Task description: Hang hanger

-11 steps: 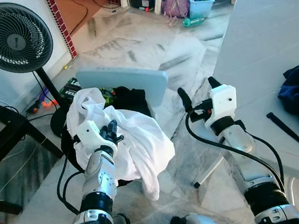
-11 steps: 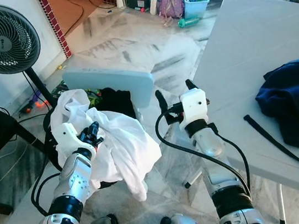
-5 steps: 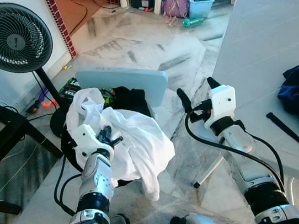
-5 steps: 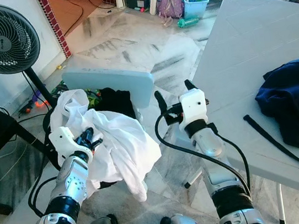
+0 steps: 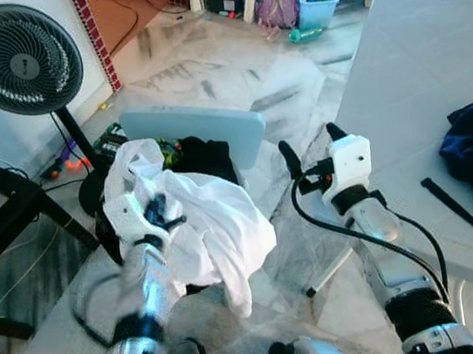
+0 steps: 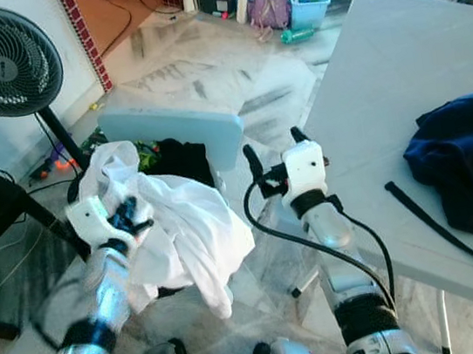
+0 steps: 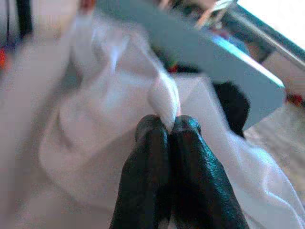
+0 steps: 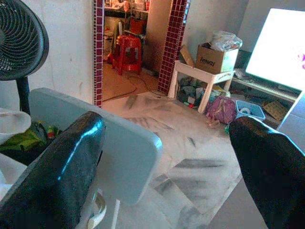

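Left eye view: left gripper (image 5: 155, 213) pinches the white garment (image 5: 212, 224) heaped on the blue chair (image 5: 203, 129) (arm blurred), right gripper (image 5: 308, 151) spread wide near the grey table (image 5: 416, 72), marble floor (image 5: 229, 63), fan (image 5: 19, 59) far left.

White garment (image 5: 217, 224): thin soft cloth, creased, matt. Left claw (image 7: 169, 129) fingers: glossy black rubbery plastic, pinched on a cloth fold. Chair back (image 5: 199, 129) behind garment: smooth matt plastic. Floor (image 5: 231, 72): polished veined marble. Table (image 5: 416, 72): matt grey.
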Tool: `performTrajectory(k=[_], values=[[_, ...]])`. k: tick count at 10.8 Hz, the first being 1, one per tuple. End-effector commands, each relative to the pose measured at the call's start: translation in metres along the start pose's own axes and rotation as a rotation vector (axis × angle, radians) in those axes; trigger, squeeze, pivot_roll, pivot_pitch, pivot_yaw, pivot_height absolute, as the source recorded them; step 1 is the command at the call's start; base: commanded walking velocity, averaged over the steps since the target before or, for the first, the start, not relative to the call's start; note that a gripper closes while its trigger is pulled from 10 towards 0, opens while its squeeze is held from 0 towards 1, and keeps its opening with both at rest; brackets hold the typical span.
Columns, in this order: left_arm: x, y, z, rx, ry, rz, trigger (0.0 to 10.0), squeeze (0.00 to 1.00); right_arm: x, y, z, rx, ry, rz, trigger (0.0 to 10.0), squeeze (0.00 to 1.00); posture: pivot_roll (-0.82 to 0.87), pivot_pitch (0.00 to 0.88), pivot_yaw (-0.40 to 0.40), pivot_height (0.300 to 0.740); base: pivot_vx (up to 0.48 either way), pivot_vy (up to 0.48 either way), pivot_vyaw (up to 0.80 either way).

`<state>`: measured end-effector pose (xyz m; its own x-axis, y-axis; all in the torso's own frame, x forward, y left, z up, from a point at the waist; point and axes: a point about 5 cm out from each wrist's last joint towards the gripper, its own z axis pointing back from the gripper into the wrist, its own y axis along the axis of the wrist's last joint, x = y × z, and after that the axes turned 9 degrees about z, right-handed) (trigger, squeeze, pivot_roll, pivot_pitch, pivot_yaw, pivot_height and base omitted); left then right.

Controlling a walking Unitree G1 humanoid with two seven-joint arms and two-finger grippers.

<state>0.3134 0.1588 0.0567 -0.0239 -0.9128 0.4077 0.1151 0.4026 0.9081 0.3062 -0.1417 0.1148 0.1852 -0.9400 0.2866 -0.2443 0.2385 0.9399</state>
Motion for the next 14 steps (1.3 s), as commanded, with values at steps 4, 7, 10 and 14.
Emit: performTrajectory(k=[4,7,10,14], values=[[0.000,0.017,0.035,0.111,-0.134,-0.344,0.0,0.00,0.001,-0.014,0.012,-0.053,-0.030,-0.019,10.0,0.00,0.02,0.084,-0.051,0.740,0.000,0.000,0.00],[-0.049,0.016,0.055,0.017,0.140,-0.303,1.0,0.00,0.003,-0.024,0.018,-0.088,-0.071,-0.063,10.0,0.00,0.05,0.061,-0.057,0.740,0.000,0.000,0.00],[-0.035,0.040,0.054,0.146,0.108,-0.475,1.9,0.00,0.003,-0.031,0.016,-0.121,-0.122,-0.137,10.0,0.00,0.07,0.035,-0.030,0.740,0.000,0.000,0.00],[0.000,0.031,0.042,0.147,0.035,-0.424,10.0,0.00,0.014,-0.025,0.009,-0.085,-0.157,-0.125,10.0,0.00,0.03,0.051,-0.008,0.740,0.000,0.000,0.00]])
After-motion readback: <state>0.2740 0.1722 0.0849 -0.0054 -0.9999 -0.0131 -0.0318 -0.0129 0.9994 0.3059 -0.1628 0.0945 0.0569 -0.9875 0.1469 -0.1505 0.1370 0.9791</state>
